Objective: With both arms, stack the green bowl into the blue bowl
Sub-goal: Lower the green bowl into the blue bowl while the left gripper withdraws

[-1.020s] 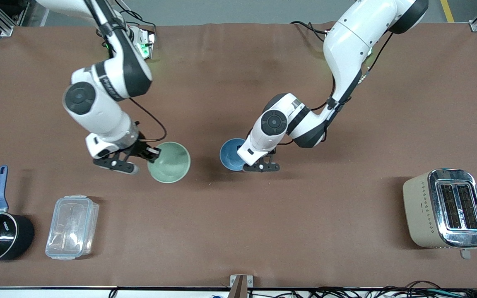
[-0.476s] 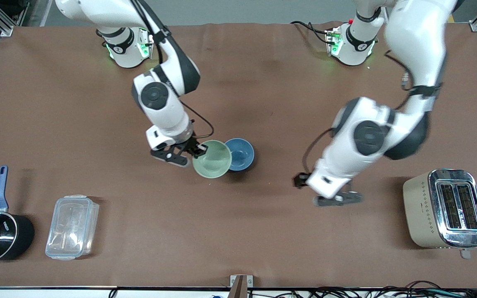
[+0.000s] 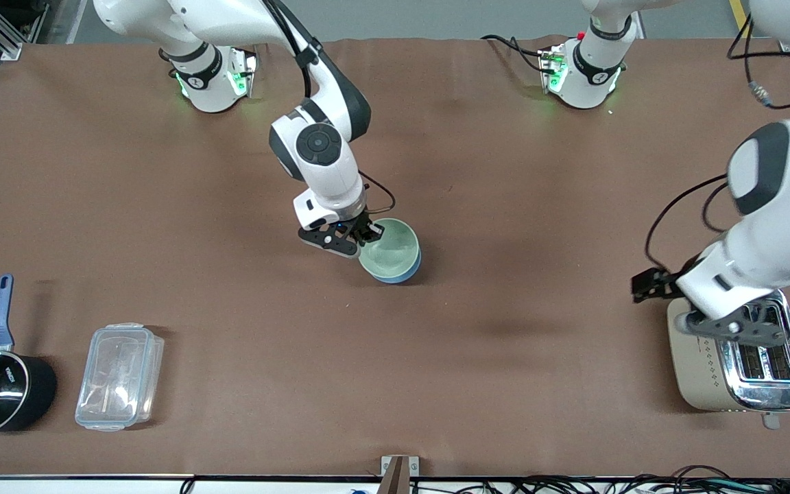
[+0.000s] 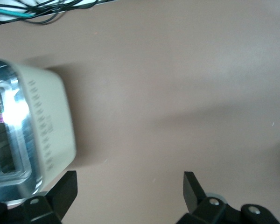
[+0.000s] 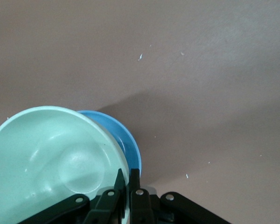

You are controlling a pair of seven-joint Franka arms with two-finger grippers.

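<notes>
Right gripper [image 3: 365, 235] pinches the rim of the glossy pale mint-green bowl [image 3: 389, 248], held just above the sky-blue bowl [image 3: 405, 273] mid-table; looks light, rigid, slippery, so rim is the hold. Left gripper [image 3: 700, 312] gapes wide, empty, over the beige toaster [image 3: 700, 367]

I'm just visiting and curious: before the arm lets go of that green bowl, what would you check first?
1. Right gripper shut on the green bowl rim: ok.
2. Green bowl over the blue bowl: ok.
3. Green bowl seated level inside: not yet; it looks tilted.
4. Left gripper open, empty, over the toaster, away from the bowls: ok.
5. Table around the bowls free of obstacles: ok.
</notes>
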